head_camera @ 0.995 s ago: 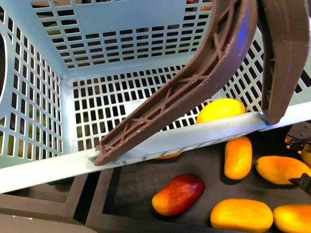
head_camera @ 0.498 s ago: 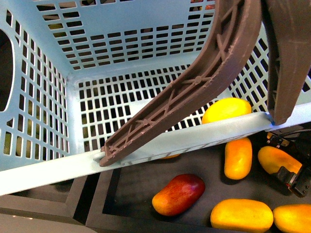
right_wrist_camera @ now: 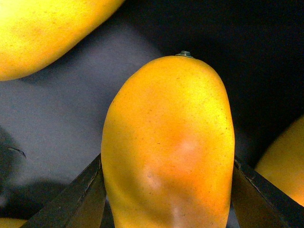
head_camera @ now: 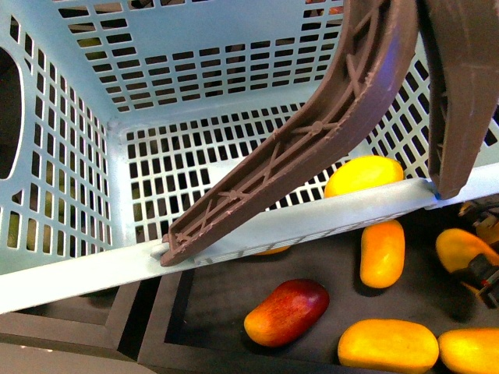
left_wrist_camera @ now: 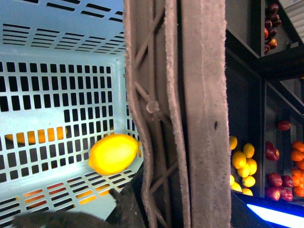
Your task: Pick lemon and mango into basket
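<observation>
Since the lemon point(head_camera: 362, 175) already lies on the slotted floor of the basket point(head_camera: 70, 273), in its near right corner, the front view shows half the task done. The mango point(head_camera: 465, 251) is outside the basket, on the near side of its rim at the right, over the dark tray point(head_camera: 210, 312) that also holds a red-and-yellow mango point(head_camera: 286, 312) and several other yellow fruits point(head_camera: 387, 345). The right tool point(head_camera: 485, 279) shows only at the picture's right edge, against that mango, and two brown handles point(head_camera: 312, 148) cross the basket's mouth. From the left wrist view the lemon point(left_wrist_camera: 113, 153) appears again, alone on the basket point(left_wrist_camera: 47, 80) floor, close to a wall and just beside a handle point(left_wrist_camera: 175, 114) that fills the middle of the picture. The left tool cannot be made out with any certainty, so whether it is open or has hold of anything cannot be told. Shelves of fruit point(left_wrist_camera: 242, 164) stand beyond. From the right wrist view the mango point(right_wrist_camera: 168, 142) sits between the two dark fingers point(right_wrist_camera: 83, 197) of the right tool point(right_wrist_camera: 168, 204), each flush against a flank, so the tool is closed about the fruit. Whether the fruit has left the tray cannot be told. What is left, on this reading, is to raise the mango over the near rim, carry it left into the basket and let go beside the lemon.
</observation>
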